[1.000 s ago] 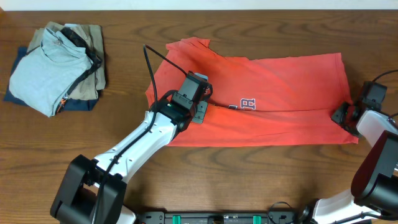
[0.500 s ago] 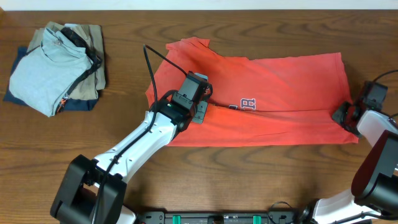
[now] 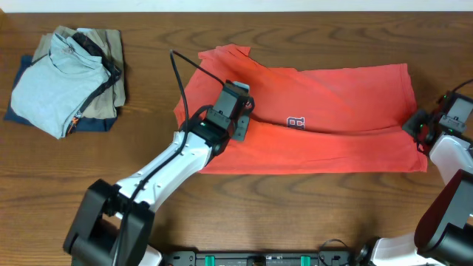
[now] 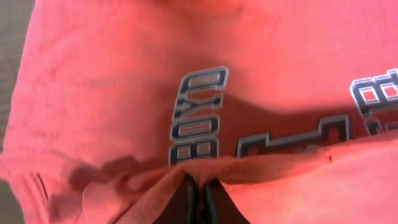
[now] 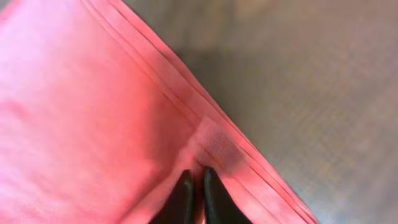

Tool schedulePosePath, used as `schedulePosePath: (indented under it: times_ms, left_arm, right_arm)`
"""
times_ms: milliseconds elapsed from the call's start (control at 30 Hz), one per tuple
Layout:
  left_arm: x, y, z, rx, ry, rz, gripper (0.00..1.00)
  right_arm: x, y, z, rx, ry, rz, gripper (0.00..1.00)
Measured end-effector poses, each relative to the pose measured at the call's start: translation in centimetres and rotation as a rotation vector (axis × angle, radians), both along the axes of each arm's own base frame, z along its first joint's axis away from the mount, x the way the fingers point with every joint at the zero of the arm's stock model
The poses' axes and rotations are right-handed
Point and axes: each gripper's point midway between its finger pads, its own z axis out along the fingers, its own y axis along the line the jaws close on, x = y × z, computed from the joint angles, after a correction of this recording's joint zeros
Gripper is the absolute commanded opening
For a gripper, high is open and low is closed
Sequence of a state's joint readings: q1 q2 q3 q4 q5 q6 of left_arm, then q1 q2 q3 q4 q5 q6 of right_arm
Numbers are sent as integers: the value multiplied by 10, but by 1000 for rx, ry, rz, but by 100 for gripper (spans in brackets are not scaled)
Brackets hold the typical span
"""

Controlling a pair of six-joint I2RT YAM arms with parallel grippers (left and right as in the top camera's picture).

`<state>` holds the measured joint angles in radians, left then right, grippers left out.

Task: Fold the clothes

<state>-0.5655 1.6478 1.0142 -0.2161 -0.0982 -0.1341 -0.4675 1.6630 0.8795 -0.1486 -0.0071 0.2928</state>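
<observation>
Tabletop (image 3: pixel 295 214); left gripper (image 4: pixel 198 185), right gripper (image 5: pixel 196 178) pinching T-shirt (image 3: pixel 332 111)

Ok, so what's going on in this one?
Two robot arms are folding a coral-red short-sleeved cotton T-shirt spread on the brown wooden table. The left gripper pinches a fold of fabric near the navy chest lettering; the right gripper pinches the hem at the opposite edge. A stack of folded clothes, light blue on top, sits apart.
</observation>
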Motion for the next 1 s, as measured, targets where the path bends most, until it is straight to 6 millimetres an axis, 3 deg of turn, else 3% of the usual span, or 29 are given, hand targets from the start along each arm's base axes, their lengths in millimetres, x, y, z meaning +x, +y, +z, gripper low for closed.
schedulePosePath:
  times_ms: [33, 67, 133, 233, 333, 567, 1000]
  left_arm:
    - [5, 0, 0, 3, -18, 6, 33]
    - [11, 1, -1, 4, -39, 18, 42]
    - [23, 5, -3, 3, -68, 51, 48]
    - [32, 22, -9, 22, -67, 103, 49]
    - [34, 38, -11, 44, -55, 141, 50]
    - [19, 63, -27, 99, 45, 189, 50]
    - [0, 41, -36, 5, 153, 103, 50]
  right_arm:
    - [4, 0, 3, 3, -21, 1, 29]
    - [7, 0, 5, 5, -40, 4, 34]
    - [11, 1, 7, 7, -56, 10, 34]
    - [6, 5, 2, 30, -30, 17, 34]
    - [-12, 11, -10, 58, 55, 5, 35]
    - [-51, -1, -25, -6, 238, -80, 40]
    - [-46, -8, -27, -36, 228, -95, 39]
